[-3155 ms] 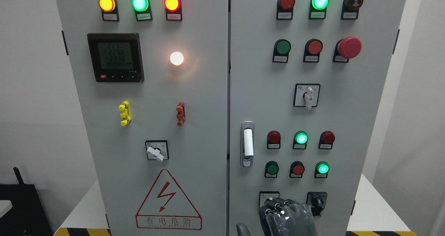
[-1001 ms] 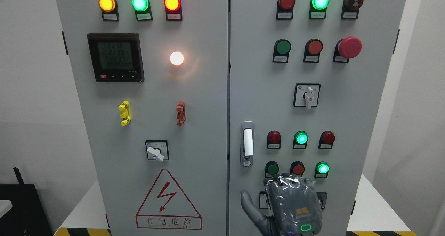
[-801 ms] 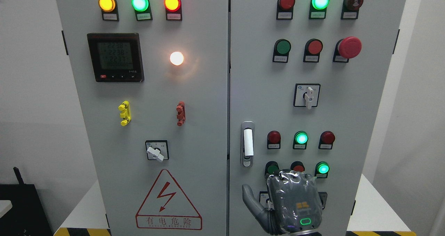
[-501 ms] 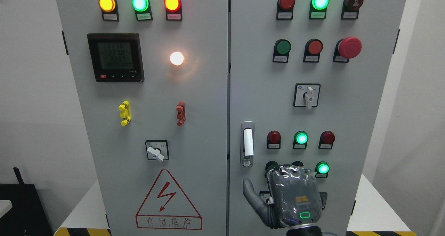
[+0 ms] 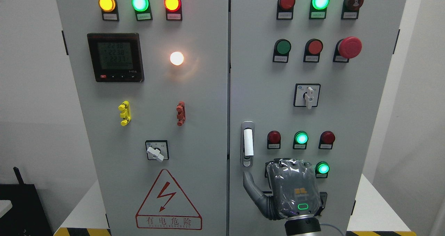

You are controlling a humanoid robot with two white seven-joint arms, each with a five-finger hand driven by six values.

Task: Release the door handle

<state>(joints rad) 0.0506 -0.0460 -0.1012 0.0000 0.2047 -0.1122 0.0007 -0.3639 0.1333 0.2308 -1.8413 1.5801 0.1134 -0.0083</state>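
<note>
The door handle is a white upright lever in a grey recessed plate, on the left edge of the cabinet's right door. My right hand, grey and wrapped in clear film, comes up from the bottom edge, below and to the right of the handle. Its back faces me. The thumb sticks out to the left, with its tip just under the handle plate and apart from the lever. The hand holds nothing and covers two buttons of the lower row. My left arm is out of sight.
The right door carries lit and unlit round buttons, a red mushroom stop button and a white rotary switch. The left door has a meter, indicator lamps, a selector switch and a warning triangle.
My right hand has risen steadily from the bottom edge along the right door, and its thumb tip now reaches just below the handle plate. The handle has not moved.
</note>
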